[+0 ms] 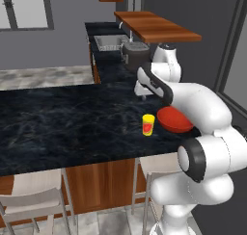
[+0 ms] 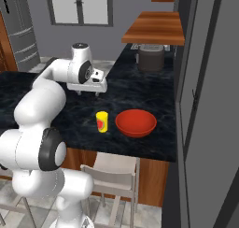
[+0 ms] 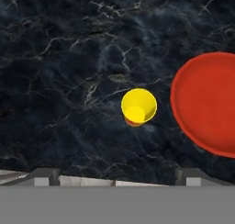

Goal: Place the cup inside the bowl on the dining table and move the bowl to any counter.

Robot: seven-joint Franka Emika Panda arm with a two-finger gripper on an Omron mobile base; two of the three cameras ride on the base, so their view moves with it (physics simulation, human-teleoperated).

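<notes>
The claw (image 2: pixel 89 92) is hanging spread wide and empty above the worktop (image 2: pixel 140 89), looking down on the upright cup (image 3: pixel 139 107) (just beside the bowl (image 3: pixel 209 103)), presumably lining up a grasp.

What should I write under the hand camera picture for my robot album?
Looking straight down: an upright yellow cup stands beside, not touching, the red bowl on the black marble dining table.

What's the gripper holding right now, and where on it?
Nothing. The gripper is open, up above the dining table; the cup stands upright on the table beside the bowl, apart from both.
</notes>
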